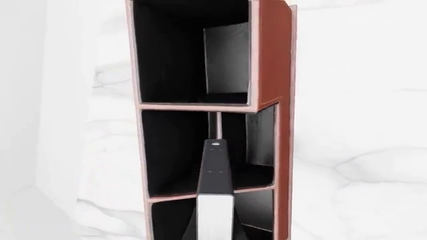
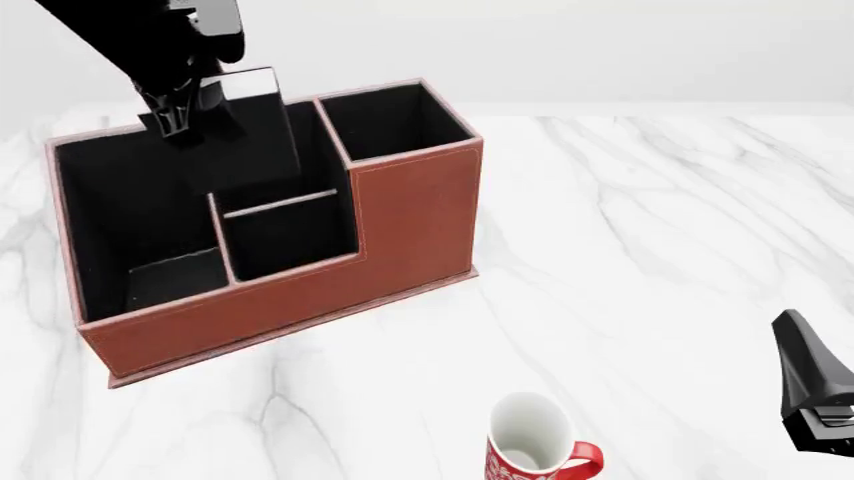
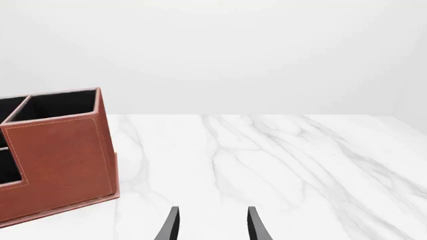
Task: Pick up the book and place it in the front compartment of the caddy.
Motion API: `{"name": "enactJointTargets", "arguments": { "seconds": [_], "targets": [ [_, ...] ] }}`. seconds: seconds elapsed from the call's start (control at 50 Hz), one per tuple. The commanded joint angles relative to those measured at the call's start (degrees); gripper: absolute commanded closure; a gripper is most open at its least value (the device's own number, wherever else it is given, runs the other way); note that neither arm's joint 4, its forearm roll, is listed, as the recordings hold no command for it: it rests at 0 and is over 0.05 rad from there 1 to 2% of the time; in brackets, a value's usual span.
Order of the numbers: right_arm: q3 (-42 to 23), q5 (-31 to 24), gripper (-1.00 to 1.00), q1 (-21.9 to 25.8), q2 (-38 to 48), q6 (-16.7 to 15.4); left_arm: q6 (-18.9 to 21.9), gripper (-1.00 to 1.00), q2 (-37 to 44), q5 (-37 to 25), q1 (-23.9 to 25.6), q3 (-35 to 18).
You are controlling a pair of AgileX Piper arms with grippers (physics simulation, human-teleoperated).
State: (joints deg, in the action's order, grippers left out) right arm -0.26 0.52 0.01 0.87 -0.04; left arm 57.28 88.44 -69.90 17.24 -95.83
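Observation:
The reddish-brown caddy (image 2: 400, 210) stands at the left of the table, and it also shows in the left wrist view (image 1: 270, 50) and the right wrist view (image 3: 60, 155). My left gripper (image 2: 187, 112) is above it, shut on the thin black book (image 2: 254, 140). The book hangs upright and a little tilted. Its black lower edge is at the mouth of the front compartment beside the stepped wall. In the left wrist view the book (image 1: 215, 212) is seen edge-on over the compartments. My right gripper (image 2: 814, 400) is open and empty at the near right; it also shows in the right wrist view (image 3: 212, 227).
A white mug with a red pattern and red handle (image 2: 534, 452) stands near the table's front edge, between the caddy and my right gripper. White marble tabletop (image 2: 641, 230) stretches to the right of the caddy.

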Motion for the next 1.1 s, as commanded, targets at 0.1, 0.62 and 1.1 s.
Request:
{"name": "enactJointTargets", "arguments": {
  "seconds": [0.1, 0.62, 1.1],
  "targets": [
    [0.04, -0.12, -1.00, -0.01, -0.16, 0.01, 0.85, 1.00, 5.34, 0.00, -0.90, -4.92],
    [0.04, -0.12, -1.00, -0.01, -0.18, 0.02, 2.28, 1.00, 10.41, 0.00, -2.16, -10.91],
    [0.04, -0.12, -1.00, 0.01, -0.17, 0.03, 0.29, 1.00, 15.80, 0.00, -0.99, -13.91]
  ]
}}
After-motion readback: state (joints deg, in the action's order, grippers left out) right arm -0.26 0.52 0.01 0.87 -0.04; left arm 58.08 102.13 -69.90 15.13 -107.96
